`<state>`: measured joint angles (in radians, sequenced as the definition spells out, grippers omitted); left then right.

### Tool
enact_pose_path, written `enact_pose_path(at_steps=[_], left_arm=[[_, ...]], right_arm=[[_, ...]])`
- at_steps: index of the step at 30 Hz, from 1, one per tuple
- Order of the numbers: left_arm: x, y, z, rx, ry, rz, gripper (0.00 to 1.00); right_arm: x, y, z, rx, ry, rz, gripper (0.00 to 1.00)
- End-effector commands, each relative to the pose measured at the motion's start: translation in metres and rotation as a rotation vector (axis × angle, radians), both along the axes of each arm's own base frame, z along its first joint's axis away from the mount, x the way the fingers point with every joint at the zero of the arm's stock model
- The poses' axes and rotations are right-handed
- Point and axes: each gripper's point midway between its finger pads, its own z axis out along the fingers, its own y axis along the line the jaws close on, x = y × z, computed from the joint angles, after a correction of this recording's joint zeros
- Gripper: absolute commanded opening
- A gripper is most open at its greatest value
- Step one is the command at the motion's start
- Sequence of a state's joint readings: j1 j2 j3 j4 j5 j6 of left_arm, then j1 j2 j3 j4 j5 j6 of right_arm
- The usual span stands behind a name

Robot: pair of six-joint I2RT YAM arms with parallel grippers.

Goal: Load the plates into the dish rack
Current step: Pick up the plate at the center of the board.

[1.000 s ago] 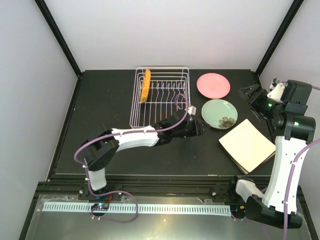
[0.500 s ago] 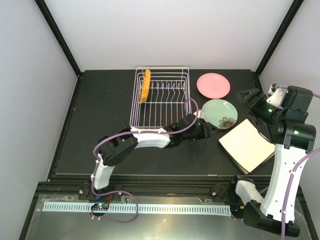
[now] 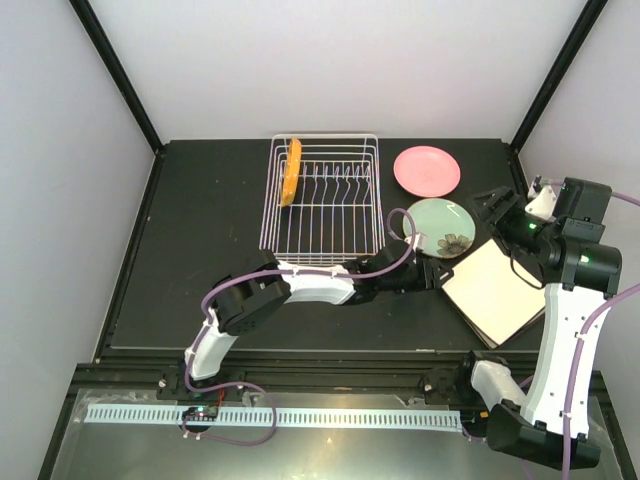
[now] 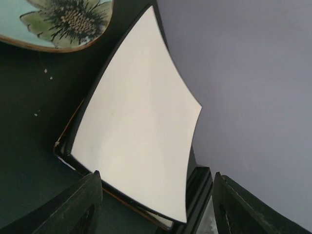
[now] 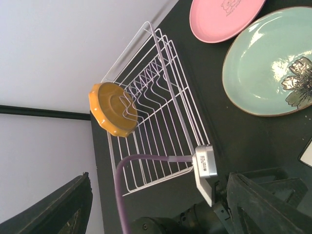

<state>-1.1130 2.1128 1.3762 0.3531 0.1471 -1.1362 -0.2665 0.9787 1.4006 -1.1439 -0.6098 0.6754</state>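
The white wire dish rack point(image 3: 320, 195) holds the small orange plate point(image 3: 291, 170) upright at its far left. The pink plate point(image 3: 427, 170) and the pale green flower plate point(image 3: 440, 227) lie flat to the rack's right. The white square plate point(image 3: 497, 290) lies on another square plate at the near right. My left gripper point(image 3: 445, 277) is open at the square plate's left corner; in the left wrist view its jaws point(image 4: 156, 175) straddle the white plate point(image 4: 141, 122). My right gripper point(image 3: 495, 205) is open and empty, raised beside the green plate.
The right wrist view shows the rack point(image 5: 161, 122), orange plate point(image 5: 113, 108), pink plate point(image 5: 224, 17), green plate point(image 5: 268, 63) and the left arm's wrist camera point(image 5: 205, 168) with its purple cable. The table's right edge runs close beside the square plates.
My left arm has stretched to the right, from the rack's near right corner to the corner of the square plates. My right gripper has shifted slightly left and lower.
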Motion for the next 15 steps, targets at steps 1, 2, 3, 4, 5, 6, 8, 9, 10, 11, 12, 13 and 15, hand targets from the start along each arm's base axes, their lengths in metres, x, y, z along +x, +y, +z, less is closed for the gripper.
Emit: enact_pose_path(at_steps=[1, 2, 3, 4, 5, 6, 8, 9, 10, 11, 12, 13, 15], left_arm=[[0.002, -0.012, -0.004, -0.021, 0.011, -0.01, 0.64], [0.002, -0.012, -0.005, -0.019, 0.011, -0.01, 0.64], [0.003, -0.012, -0.006, -0.017, 0.01, -0.01, 0.64], [0.003, -0.012, -0.009, -0.01, 0.011, -0.007, 0.64], [0.004, -0.012, -0.012, -0.005, 0.009, -0.004, 0.64], [0.004, -0.012, -0.014, -0.003, 0.009, -0.003, 0.64], [0.005, -0.015, -0.017, -0.005, 0.01, -0.006, 0.64], [0.005, -0.016, -0.019, -0.005, 0.014, -0.006, 0.64], [0.006, -0.018, -0.019, -0.009, 0.017, -0.006, 0.64], [0.007, -0.018, -0.021, -0.011, 0.022, -0.004, 0.64], [0.007, -0.02, -0.021, -0.018, 0.025, -0.003, 0.64], [0.007, -0.021, -0.023, -0.019, 0.029, -0.004, 0.63], [0.007, -0.023, -0.024, -0.019, 0.032, -0.006, 0.63]], right_arm=[[0.002, 0.001, 0.003, 0.0, -0.015, 0.017, 0.76], [0.003, 0.001, 0.003, 0.004, -0.015, 0.02, 0.76], [0.004, 0.002, 0.003, 0.008, -0.013, 0.021, 0.76], [0.004, 0.001, 0.003, 0.009, -0.016, 0.021, 0.76], [0.004, 0.002, 0.004, 0.009, -0.018, 0.023, 0.76], [0.004, 0.002, 0.004, 0.011, -0.02, 0.024, 0.76], [0.003, 0.002, 0.005, 0.01, -0.022, 0.023, 0.76], [0.002, 0.002, 0.005, 0.007, -0.021, 0.021, 0.76], [0.001, 0.002, 0.004, 0.007, -0.02, 0.02, 0.76], [0.001, 0.002, 0.003, 0.007, -0.018, 0.019, 0.76], [0.0, 0.002, 0.003, 0.006, -0.018, 0.018, 0.76], [0.0, 0.002, 0.003, 0.005, -0.017, 0.017, 0.76], [0.0, 0.001, 0.002, 0.001, -0.016, 0.015, 0.76]])
